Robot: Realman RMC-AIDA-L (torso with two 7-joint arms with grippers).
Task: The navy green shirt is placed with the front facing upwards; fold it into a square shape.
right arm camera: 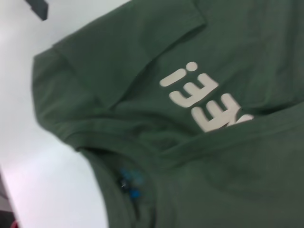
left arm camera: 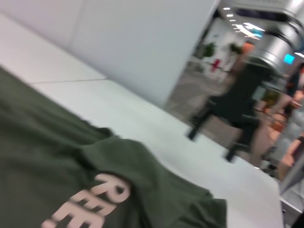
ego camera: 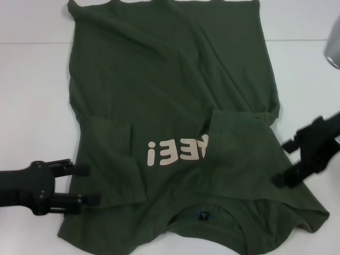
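Observation:
The navy green shirt (ego camera: 170, 79) lies flat on the white table (ego camera: 32, 79), with its collar and dark neck label (ego camera: 202, 216) nearest me and its hem at the far edge. Both short sleeves are folded inward onto the chest. The right sleeve (ego camera: 239, 135) covers part of the beige lettering (ego camera: 172, 151). My left gripper (ego camera: 91, 185) is open at the shirt's left edge, level with the folded left sleeve (ego camera: 106, 159). My right gripper (ego camera: 280, 162) is open at the shirt's right edge. The right wrist view shows the lettering (right arm camera: 199, 99) and the label (right arm camera: 128, 183).
A grey metal part of my right arm shows at the far right of the table. Bare white tabletop lies on both sides of the shirt. In the left wrist view, the shirt (left arm camera: 71, 166) fills the near part and the other arm (left arm camera: 232, 114) shows dark beyond it.

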